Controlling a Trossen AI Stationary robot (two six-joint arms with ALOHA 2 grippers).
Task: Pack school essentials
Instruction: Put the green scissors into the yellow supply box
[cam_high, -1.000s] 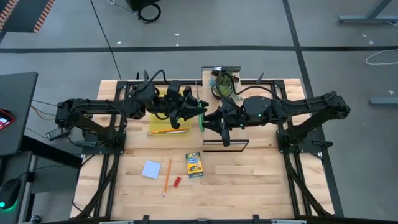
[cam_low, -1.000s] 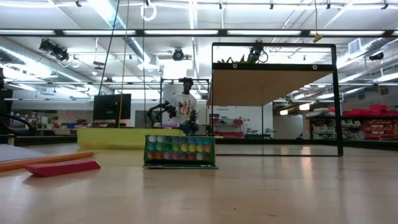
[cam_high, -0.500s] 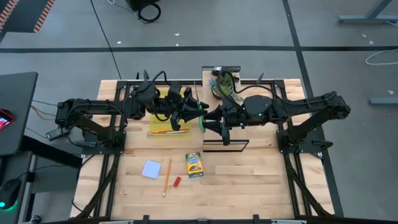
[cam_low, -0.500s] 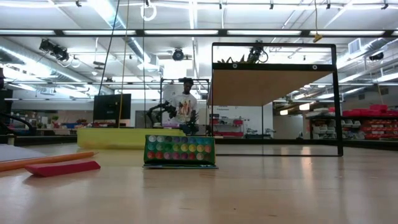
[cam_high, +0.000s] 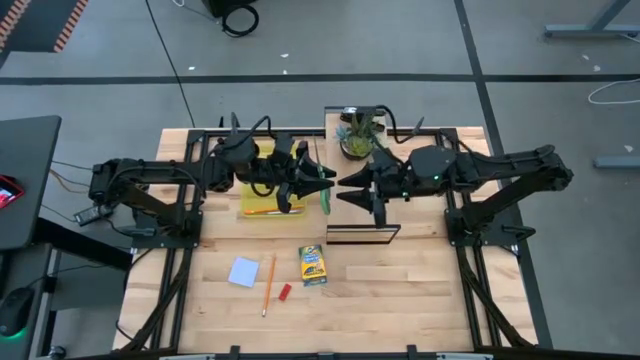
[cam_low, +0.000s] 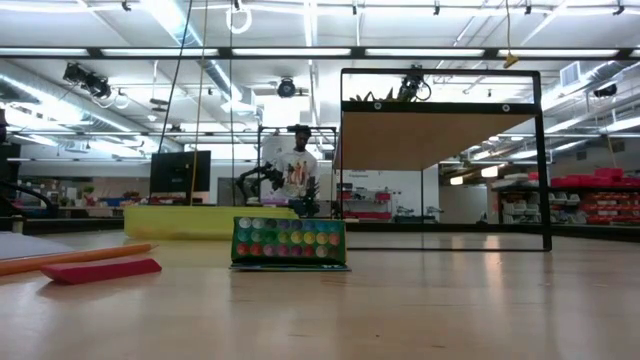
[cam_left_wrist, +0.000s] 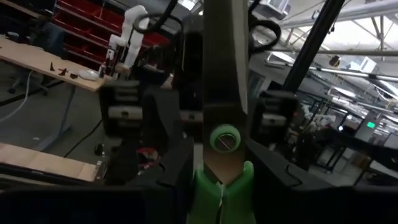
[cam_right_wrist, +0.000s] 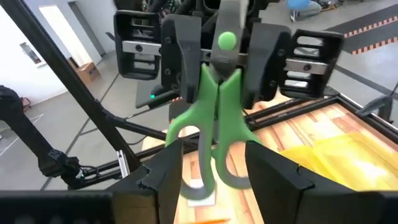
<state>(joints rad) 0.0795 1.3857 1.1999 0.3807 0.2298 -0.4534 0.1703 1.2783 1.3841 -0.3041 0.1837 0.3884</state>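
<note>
The left hand (cam_high: 310, 182) is raised above the back centre of the surface (cam_high: 400, 290), clamped on the green-handled scissors (cam_high: 324, 190). In the left wrist view the steel blades (cam_left_wrist: 222, 68) run forward between the dark fingers (cam_left_wrist: 163, 134), with the green pivot screw (cam_left_wrist: 224, 138) showing just above the green handles.

The right hand (cam_high: 355, 190) faces the left hand from the opposite side, close to the scissors. Its fingers (cam_right_wrist: 163, 180) stand apart, short of the green handle loops (cam_right_wrist: 214, 140), with nothing between them. The right wrist view shows the scissors hanging handles-down from the left hand.

A yellow tray (cam_high: 268, 190) sits on the surface below the left arm. A potted plant (cam_high: 358, 135) stands at the back edge, near the right arm. A wooden board lies level on a black frame (cam_high: 362, 235) below the right hand.

Toward the front of the surface lie a pale blue notepad (cam_high: 243, 272), an orange pencil (cam_high: 268, 285), a small red eraser (cam_high: 284, 292) and a crayon box (cam_high: 313, 266), each apart from the others and well apart from both hands. The low view shows the crayon box (cam_low: 289, 243) end-on and a person (cam_low: 297, 168) in the room behind.
</note>
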